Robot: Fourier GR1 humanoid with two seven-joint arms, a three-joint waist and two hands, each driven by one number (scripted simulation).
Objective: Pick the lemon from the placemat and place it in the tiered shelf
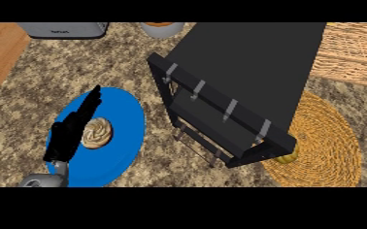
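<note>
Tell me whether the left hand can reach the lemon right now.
Probably not: the tiered shelf stands between the left hand, over the blue plate, and the lemon, half hidden behind the shelf's corner on the placemat.

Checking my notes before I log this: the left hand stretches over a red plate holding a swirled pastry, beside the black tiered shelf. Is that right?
No. The head view shows the plate is blue, not red. The rest holds: the open left hand stretches over it and its swirled pastry, beside the black tiered shelf.
</note>
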